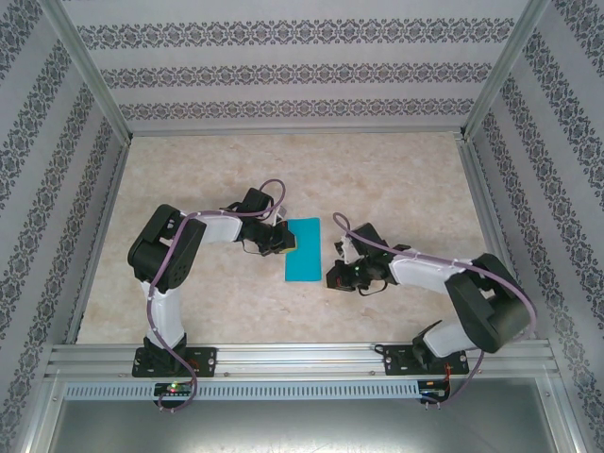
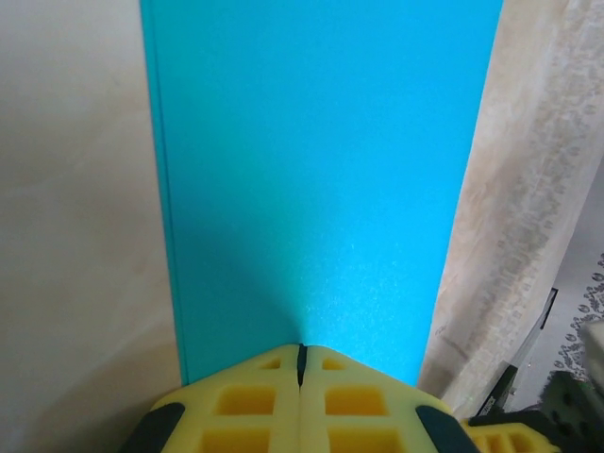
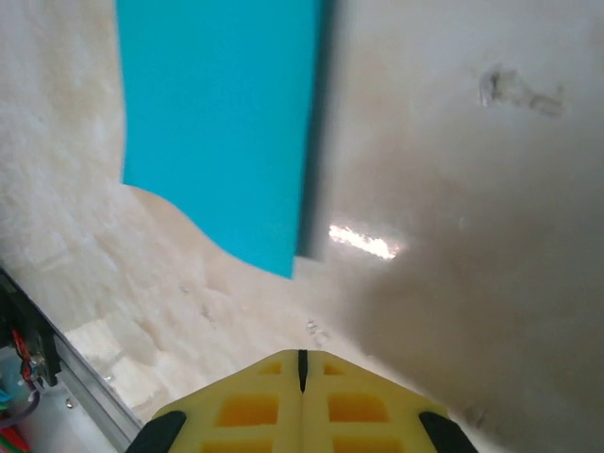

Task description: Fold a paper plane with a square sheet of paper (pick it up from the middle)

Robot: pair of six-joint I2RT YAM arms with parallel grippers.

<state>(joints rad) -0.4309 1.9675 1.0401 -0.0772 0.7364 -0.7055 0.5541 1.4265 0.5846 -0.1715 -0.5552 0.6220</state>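
Observation:
The square sheet of paper [image 1: 304,250] lies on the table as a narrow teal rectangle, folded in half; a doubled edge runs down its left side in the left wrist view [image 2: 321,170]. My left gripper [image 1: 286,240] is shut, its yellow tips [image 2: 302,347] resting on the paper's left edge. I cannot tell whether paper is pinched between them. My right gripper [image 1: 340,274] is shut and hangs over bare table to the right of the paper, apart from it [image 3: 302,354]. From there the paper [image 3: 222,123] shows one long edge slightly raised, casting a shadow.
The marbled table [image 1: 283,170] is bare behind and beside the paper. Patterned walls enclose three sides. An aluminium rail [image 1: 302,357] carrying both arm bases runs along the near edge, also seen low left in the right wrist view [image 3: 85,396].

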